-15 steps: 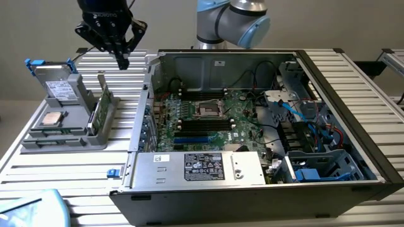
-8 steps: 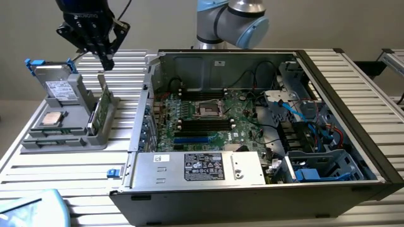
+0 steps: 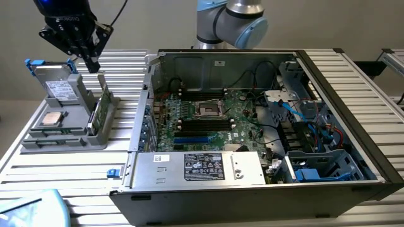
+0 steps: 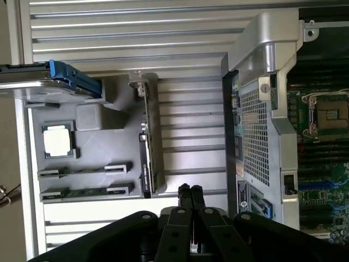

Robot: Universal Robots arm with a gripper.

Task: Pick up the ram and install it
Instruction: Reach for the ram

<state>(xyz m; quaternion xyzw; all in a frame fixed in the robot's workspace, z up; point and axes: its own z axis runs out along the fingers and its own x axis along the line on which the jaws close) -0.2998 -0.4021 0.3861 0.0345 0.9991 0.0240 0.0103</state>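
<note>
Tool (image 3: 93,65) hangs above the counter (image 3: 75,165), pinched shut, empty, touching nothing. Just below its tips, a shade aside, an expansion card stands on edge in the grey holder (image 3: 63,142). There's open slatted room towards the computer case (image 3: 140,118).

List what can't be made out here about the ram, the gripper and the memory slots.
- ram: seen nearly edge-on in both views, so its chips and label cannot be read. Its lower edge is hidden inside the gray holder.
- gripper: shut with nothing between its fingers. Its height above the ram cannot be judged from either view.
- memory slots: in the exterior view, the latch positions are too small to tell.
</note>
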